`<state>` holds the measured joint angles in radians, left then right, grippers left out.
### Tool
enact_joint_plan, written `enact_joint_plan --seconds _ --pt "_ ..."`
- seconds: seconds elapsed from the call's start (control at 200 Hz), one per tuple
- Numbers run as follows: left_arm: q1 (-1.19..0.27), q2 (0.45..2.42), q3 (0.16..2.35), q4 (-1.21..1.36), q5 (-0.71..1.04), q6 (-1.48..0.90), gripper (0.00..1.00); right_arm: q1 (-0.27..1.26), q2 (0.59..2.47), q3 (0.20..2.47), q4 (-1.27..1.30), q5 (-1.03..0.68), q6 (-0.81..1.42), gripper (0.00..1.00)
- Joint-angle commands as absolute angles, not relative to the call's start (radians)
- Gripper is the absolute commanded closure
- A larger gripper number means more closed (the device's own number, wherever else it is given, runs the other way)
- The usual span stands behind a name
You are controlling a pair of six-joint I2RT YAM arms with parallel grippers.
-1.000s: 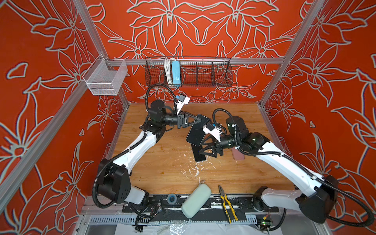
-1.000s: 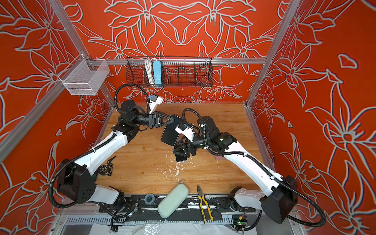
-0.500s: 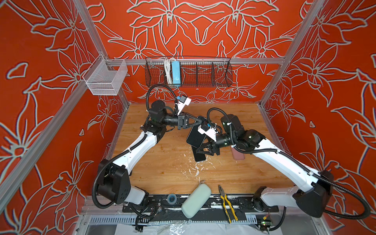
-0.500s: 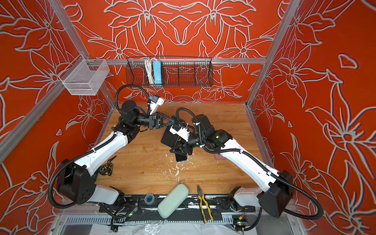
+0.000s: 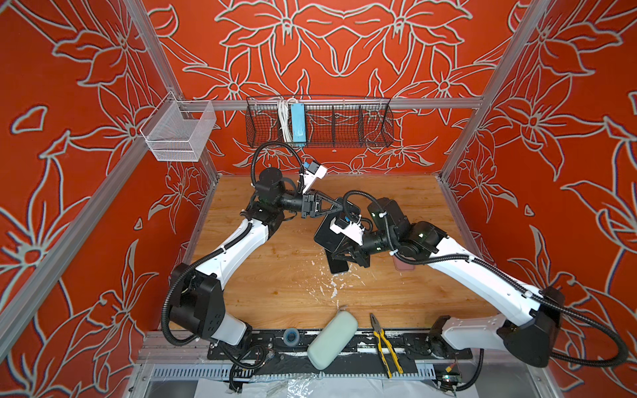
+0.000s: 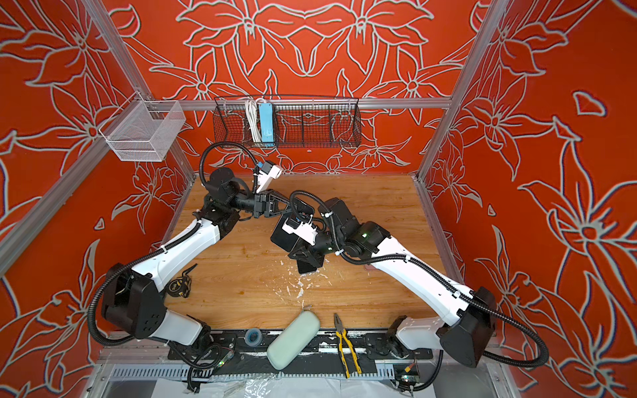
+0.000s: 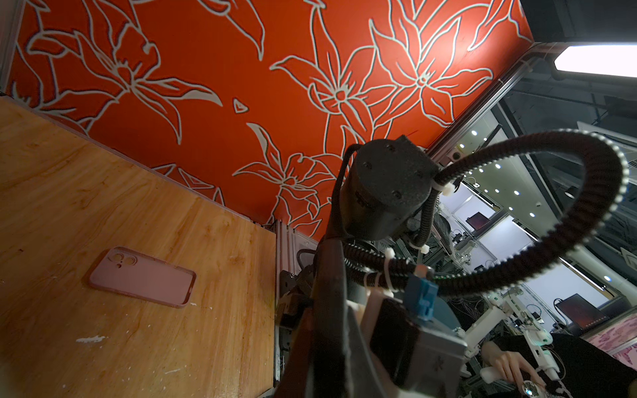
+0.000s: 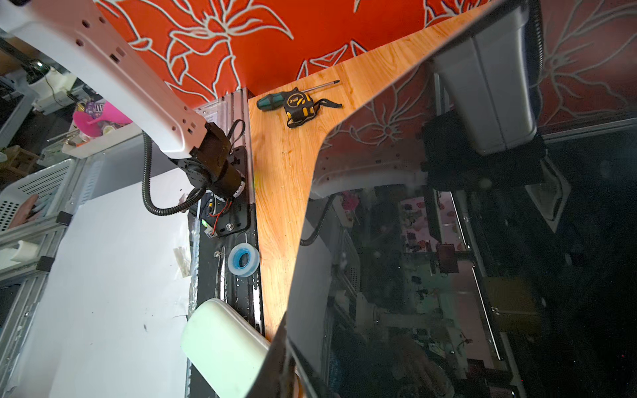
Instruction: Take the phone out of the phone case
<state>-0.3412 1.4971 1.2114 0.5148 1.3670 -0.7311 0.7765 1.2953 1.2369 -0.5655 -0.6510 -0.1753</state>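
The black phone (image 5: 327,234) (image 6: 284,236) hangs tilted in the air above the table's middle, out of its case. My left gripper (image 5: 341,206) is shut on its far end; in the left wrist view the phone (image 7: 331,310) shows edge-on between the jaws of that gripper (image 7: 327,344). My right gripper (image 5: 339,253) is shut on the phone's near edge. In the right wrist view the glossy screen (image 8: 448,241) fills much of the frame above the gripper (image 8: 289,361). The pink phone case (image 7: 141,277) lies empty on the table, mostly hidden under my right arm in a top view (image 5: 408,267).
A dark flat object (image 5: 337,267) lies on the table below the right gripper. A mint pouch (image 5: 332,339), pliers (image 5: 386,344) and a tape roll (image 5: 289,335) sit at the front edge. A tape measure (image 6: 179,284) lies front left. Wire baskets (image 5: 319,120) hang on the back wall.
My right gripper has moved in towards the phone and closed its jaws on the near edge. The left gripper keeps its hold and has barely moved.
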Motion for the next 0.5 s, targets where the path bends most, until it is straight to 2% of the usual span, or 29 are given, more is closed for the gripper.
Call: enact_joint_plan --seconds 0.0,0.495 --pt "-0.357 1.51 1.25 0.578 1.335 -0.745 1.0 0.81 1.282 1.275 -0.507 -0.621 -0.191 0.87" --pt "-0.366 1.503 1.246 0.593 1.335 -0.771 1.0 0.827 1.242 1.221 -0.403 -0.551 -0.167 0.91"
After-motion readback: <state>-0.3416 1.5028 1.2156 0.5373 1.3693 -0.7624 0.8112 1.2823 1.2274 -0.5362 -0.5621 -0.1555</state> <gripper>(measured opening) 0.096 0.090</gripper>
